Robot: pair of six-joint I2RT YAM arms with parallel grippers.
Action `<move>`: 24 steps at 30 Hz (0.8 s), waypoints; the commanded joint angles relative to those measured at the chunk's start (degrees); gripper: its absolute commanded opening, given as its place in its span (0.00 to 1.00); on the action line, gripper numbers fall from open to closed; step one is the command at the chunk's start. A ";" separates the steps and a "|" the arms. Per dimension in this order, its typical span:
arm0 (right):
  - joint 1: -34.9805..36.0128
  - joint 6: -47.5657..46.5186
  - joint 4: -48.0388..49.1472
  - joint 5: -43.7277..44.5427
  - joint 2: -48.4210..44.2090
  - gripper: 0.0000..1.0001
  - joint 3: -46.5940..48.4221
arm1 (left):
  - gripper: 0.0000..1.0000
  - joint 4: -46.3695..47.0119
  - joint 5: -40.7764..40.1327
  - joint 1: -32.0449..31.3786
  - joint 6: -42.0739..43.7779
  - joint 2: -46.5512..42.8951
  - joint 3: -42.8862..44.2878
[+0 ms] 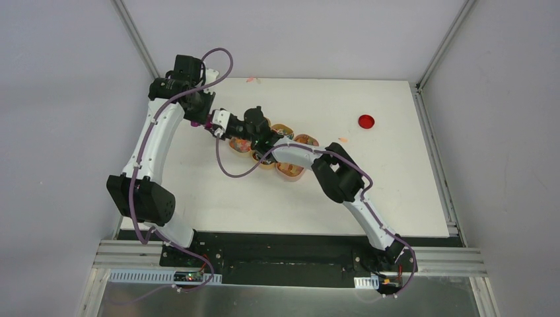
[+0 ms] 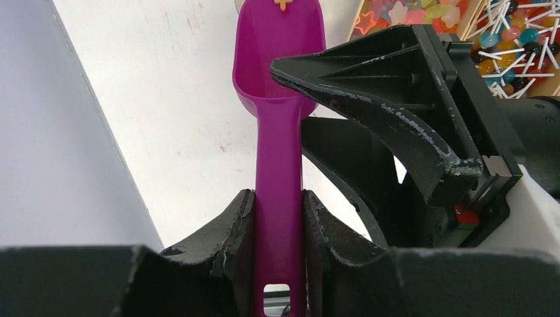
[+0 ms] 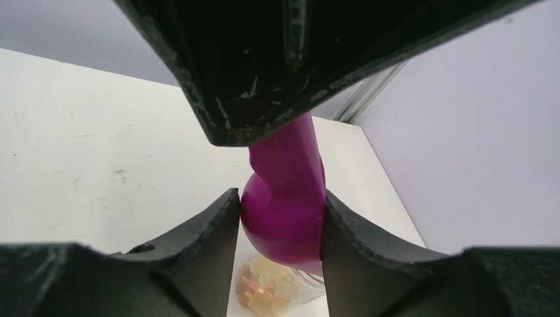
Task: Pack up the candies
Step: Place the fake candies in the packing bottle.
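Note:
My left gripper [image 2: 279,198] is shut on the handle of the magenta scoop [image 2: 277,79]; a yellow gummy [image 2: 282,3] lies at the scoop's tip. In the top view it [image 1: 216,123] is at the left of the candy trays [image 1: 290,170]. My right gripper [image 3: 280,198] meets it there [image 1: 256,127]. Its fingers flank the scoop's bowl [image 3: 284,218], which it seems to grip; a clear jar [image 3: 271,290] with orange-yellow gummies is beyond them. Bright mixed candies [image 2: 409,13] and wrapped and stick candies [image 2: 522,39] fill trays beyond.
A flat red disc [image 1: 366,121] lies on the white table at the far right. A few loose candies lie near the back edge [image 1: 251,80] and right of the trays [image 1: 343,140]. The right arm crosses over the trays.

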 commanded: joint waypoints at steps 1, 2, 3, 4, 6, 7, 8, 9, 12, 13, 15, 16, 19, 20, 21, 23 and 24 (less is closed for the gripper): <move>0.33 1.41 -0.29 -1.74 0.72 0.47 2.92 | 0.00 6.16 0.61 0.37 1.20 0.29 3.33; 0.30 1.57 -0.34 -1.82 0.91 0.47 3.21 | 0.00 6.41 0.83 0.41 1.47 0.39 4.01; 0.29 1.62 -0.52 -1.93 1.07 0.47 3.56 | 0.00 6.53 1.13 0.38 1.75 0.55 4.54; 0.29 1.75 -0.63 -1.95 1.16 0.47 3.84 | 0.00 6.63 1.30 0.36 1.98 0.69 4.95; 0.23 1.88 -0.64 -2.12 1.40 0.47 4.31 | 0.00 6.79 1.39 0.36 2.49 1.04 5.67; 0.25 2.01 -0.69 -2.21 1.57 0.46 4.54 | 0.00 6.82 1.48 0.36 2.73 1.29 5.95; 0.30 2.11 -0.77 -2.27 1.74 0.46 4.93 | 0.00 6.76 1.46 0.36 2.94 1.55 6.17; 0.22 2.11 -0.88 -2.31 1.93 0.46 5.07 | 0.00 6.84 1.37 0.36 3.06 1.74 6.29; 0.20 2.16 -1.22 -2.22 2.21 0.46 5.77 | 0.00 6.74 1.47 0.36 3.34 2.11 6.62; 0.20 2.28 -1.44 -2.31 2.29 0.46 6.11 | 0.00 6.73 1.39 0.36 3.35 2.28 6.88; 0.20 2.60 -1.92 -2.55 2.60 0.46 6.86 | 0.00 6.67 1.61 0.36 3.35 2.68 8.01; 0.18 2.86 -2.02 -2.77 2.77 0.46 7.17 | 0.00 6.61 1.88 0.36 3.39 3.00 8.89; 0.29 3.42 -1.96 -3.09 3.05 0.46 7.52 | 0.00 5.85 2.84 0.36 3.35 4.42 12.21; 0.34 3.47 -2.01 -3.21 3.09 0.46 7.59 | 0.00 5.69 3.08 0.36 3.39 4.64 12.91; 0.42 3.48 -2.03 -3.26 3.09 0.45 7.61 | 0.00 5.67 3.20 0.36 3.38 4.77 13.28; 0.37 3.56 -1.96 -3.20 3.03 0.45 7.61 | 0.00 5.61 3.35 0.36 3.43 5.03 13.70; 0.39 3.68 -1.96 -3.18 2.94 0.45 7.61 | 0.00 5.59 3.44 0.36 3.51 5.06 13.76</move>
